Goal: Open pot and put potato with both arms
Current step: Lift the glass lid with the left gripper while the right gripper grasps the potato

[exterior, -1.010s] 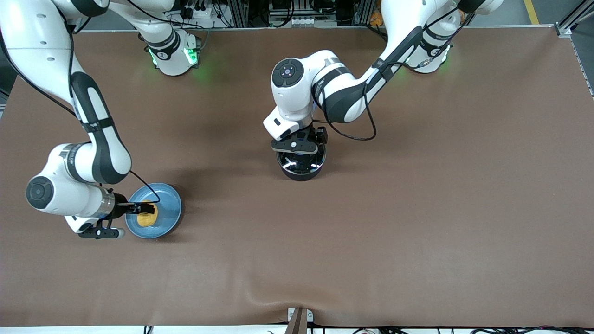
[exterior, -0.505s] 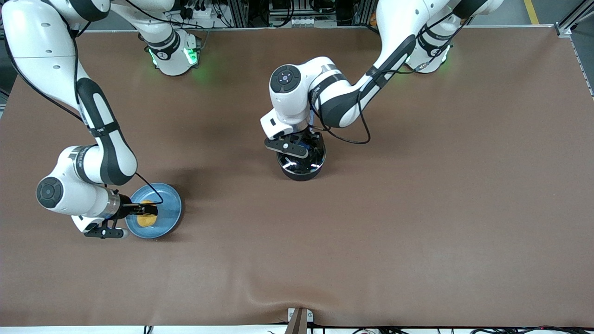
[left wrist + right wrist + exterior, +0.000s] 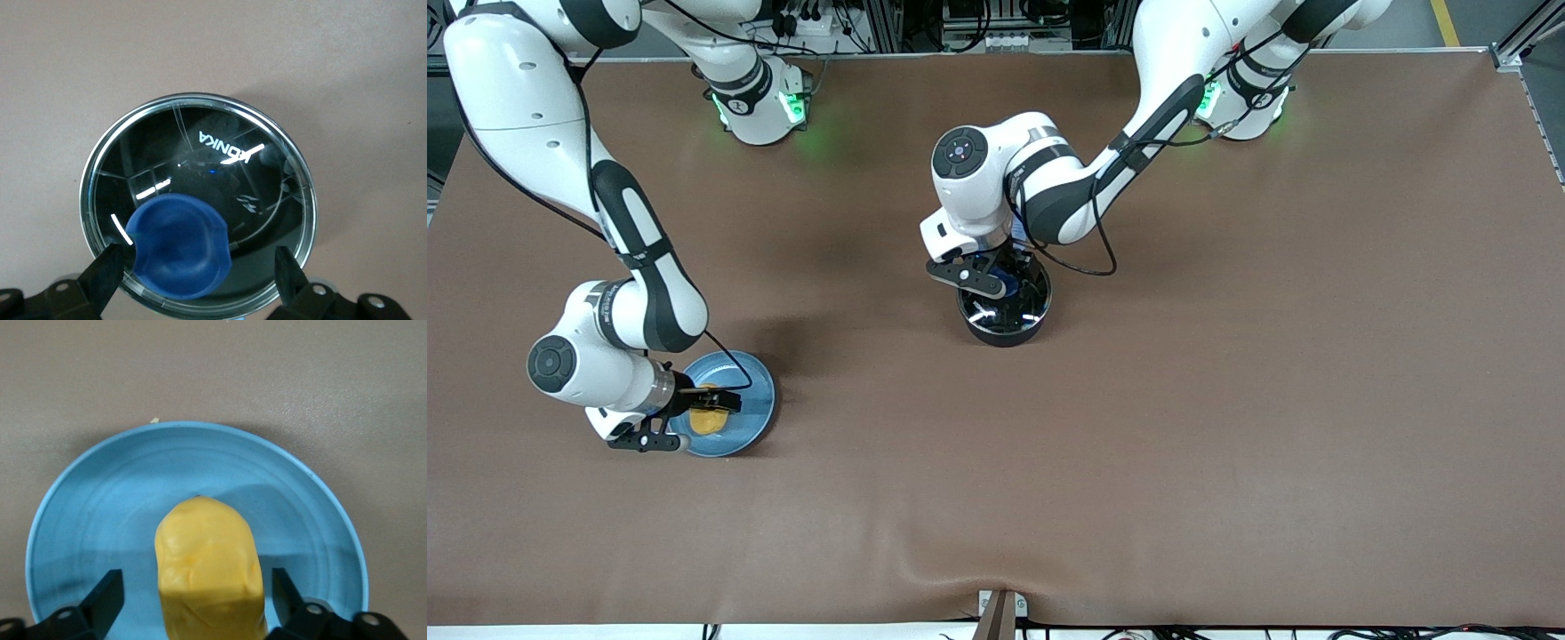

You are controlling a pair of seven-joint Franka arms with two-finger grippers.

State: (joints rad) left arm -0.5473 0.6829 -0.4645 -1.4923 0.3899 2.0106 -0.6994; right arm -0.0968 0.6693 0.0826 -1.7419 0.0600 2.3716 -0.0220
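Observation:
The black pot point(image 3: 1003, 322) stands mid-table with its clear glass lid point(image 3: 200, 167) on. Its long handle is hidden. My left gripper point(image 3: 996, 277) hangs open just over the lid. In the left wrist view the left gripper point(image 3: 198, 267) has one finger on each side of the blue knob point(image 3: 179, 245), with a gap at both. The yellow potato point(image 3: 707, 420) lies on the light-blue plate point(image 3: 752, 402) toward the right arm's end. My right gripper point(image 3: 713, 405) is low over it and open. In the right wrist view the right gripper point(image 3: 195, 593) straddles the potato point(image 3: 208, 567) without touching it.
The brown table cloth point(image 3: 1227, 400) spreads around the pot and the plate point(image 3: 100, 493). A small metal bracket point(image 3: 1000, 609) sits at the table edge nearest the front camera. Both arm bases stand along the table edge farthest from that camera.
The left wrist has shifted slightly toward the right arm's end over the lid. The right arm's elbow and wrist have moved toward the table's middle, its gripper staying around the potato.

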